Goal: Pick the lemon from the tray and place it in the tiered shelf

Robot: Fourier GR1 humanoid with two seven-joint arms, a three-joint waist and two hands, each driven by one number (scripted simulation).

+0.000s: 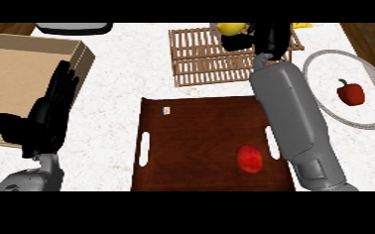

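Note:
The yellow lemon [230,29] is at the far edge of the wooden slatted tiered shelf [201,59], with my right hand [260,38] curled round it from the right. The right forearm stretches from the lower right across the dark brown tray [198,139] up to the shelf. My left hand [47,111] rests open at the left, fingers up, over the edge of a cardboard box.
A red tomato [250,158] lies on the tray near its right handle slot. A cardboard box [33,64] stands at the left. A red bell pepper [351,93] sits on a plate [322,59] at the right. A grey-rimmed object [73,28] is at the back left.

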